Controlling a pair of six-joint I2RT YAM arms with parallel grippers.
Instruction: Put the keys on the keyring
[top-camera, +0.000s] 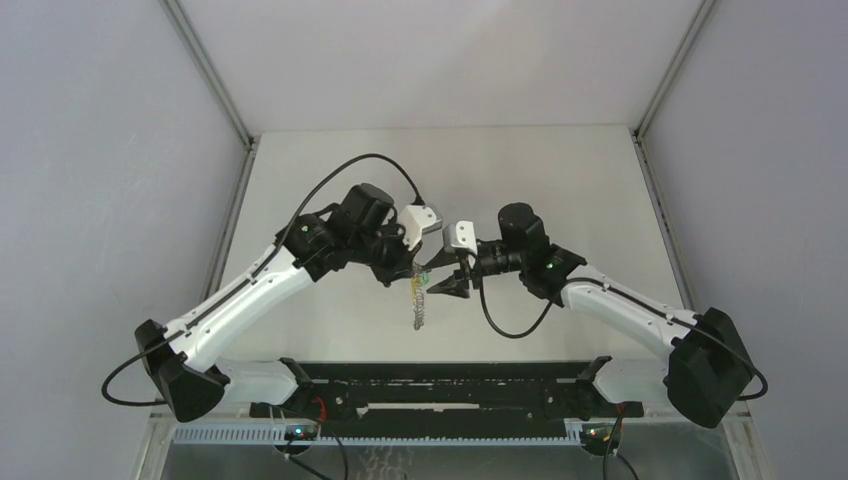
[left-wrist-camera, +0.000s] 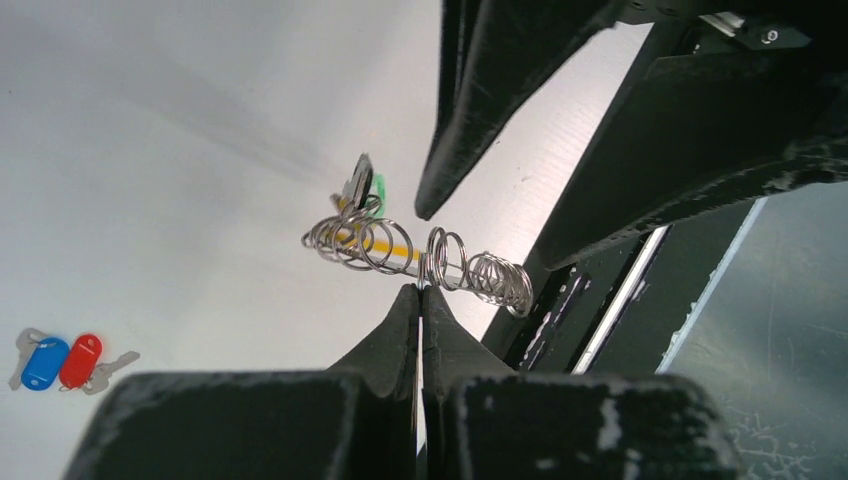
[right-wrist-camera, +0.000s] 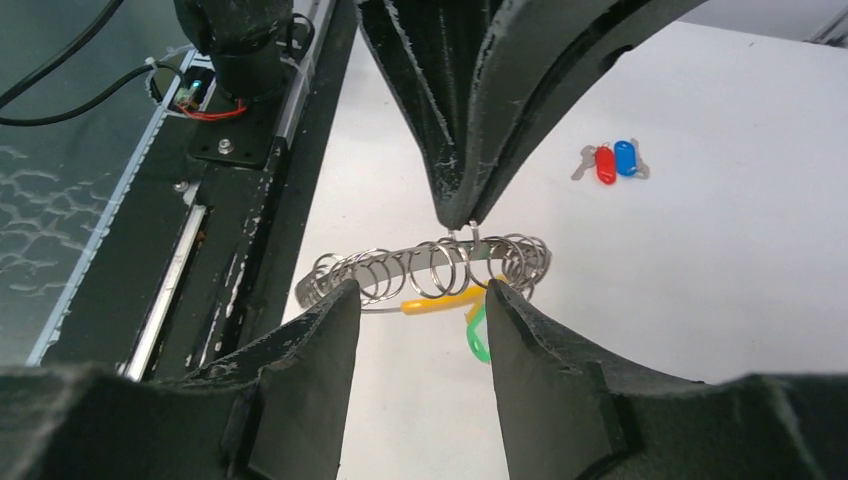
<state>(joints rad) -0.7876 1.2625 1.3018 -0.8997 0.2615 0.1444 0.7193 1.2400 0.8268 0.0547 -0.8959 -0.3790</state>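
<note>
My left gripper (left-wrist-camera: 420, 292) pinched the coiled silvery yellow-tabbed keyring (left-wrist-camera: 400, 250) above the desk's middle; my right gripper (right-wrist-camera: 420, 300) gaped half-open just beside it; the blue- and red-headed silver keys (left-wrist-camera: 60, 362) lay apart

White matte tabletop (top-camera: 520, 170) was boxed in by grey panel walls (top-camera: 90, 150) on its left, right and far sides. Black metal rail (top-camera: 440, 385) ran along tabletop's near edge, white slotted cable duct (top-camera: 450, 432) just beyond that.
</note>
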